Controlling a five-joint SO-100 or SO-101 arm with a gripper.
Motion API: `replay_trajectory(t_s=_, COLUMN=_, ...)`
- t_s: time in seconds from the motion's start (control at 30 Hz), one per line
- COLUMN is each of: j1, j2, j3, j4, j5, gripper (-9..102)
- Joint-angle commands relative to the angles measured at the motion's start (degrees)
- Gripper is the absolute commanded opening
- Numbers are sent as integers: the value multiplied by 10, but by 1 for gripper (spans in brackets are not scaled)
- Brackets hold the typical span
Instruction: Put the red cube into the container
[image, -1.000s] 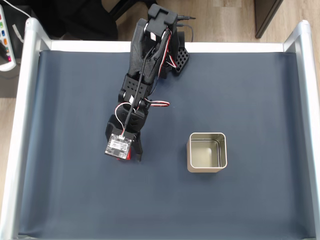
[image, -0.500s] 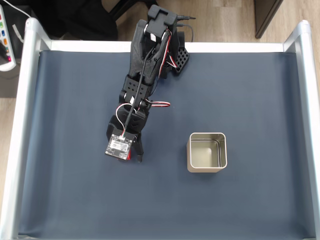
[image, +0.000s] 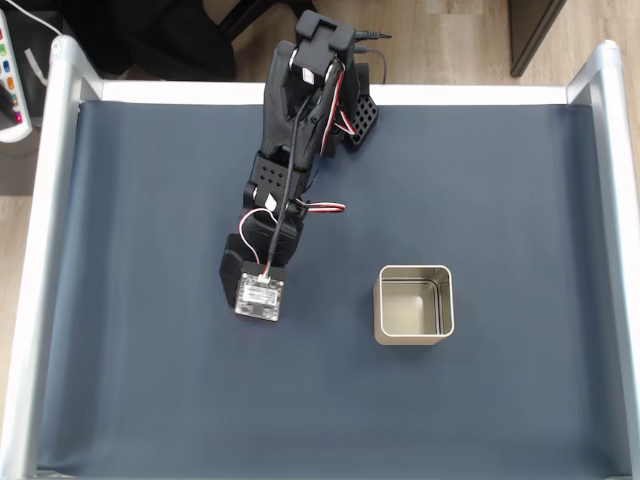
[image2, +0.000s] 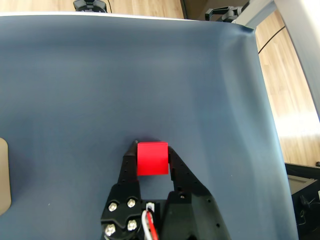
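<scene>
In the wrist view the red cube (image2: 152, 158) sits between the two black fingers of my gripper (image2: 152, 151), which is shut on it, one finger against each side. The dark blue mat lies under it. The container (image: 413, 339), a square silver tin with a pale inside, stands upright on the mat to the right of the arm in the fixed view. Its edge shows as a pale sliver (image2: 3, 176) at the left border of the wrist view. In the fixed view the wrist's camera board (image: 260, 297) hides the cube and the fingers.
The mat is framed by silver rails, left (image: 45, 250) and right (image: 618, 200). The arm's base (image: 330, 60) is at the top middle. Open mat lies between the arm and the tin. Wooden floor shows beyond the mat's far edge.
The wrist has swung a little to the right, toward the tin. The red sliver of the cube and the finger seen beside the camera board earlier are now hidden beneath it.
</scene>
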Motion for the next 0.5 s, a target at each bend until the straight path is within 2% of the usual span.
replay_trajectory(t_s=0.0, j1=-3, j2=32, j3=-2, j4=22, j5=-9, gripper=0)
replay_trajectory(t_s=0.1, j1=-5, j2=52, j3=-12, j4=57, j5=2, gripper=0)
replay_trajectory(t_s=0.3, j1=-33, j2=120, j3=-106, j4=248, j5=69, gripper=0)
replay_trajectory(t_s=0.47, j1=-75, j2=184, j3=-167, j4=359, j5=107, gripper=0)
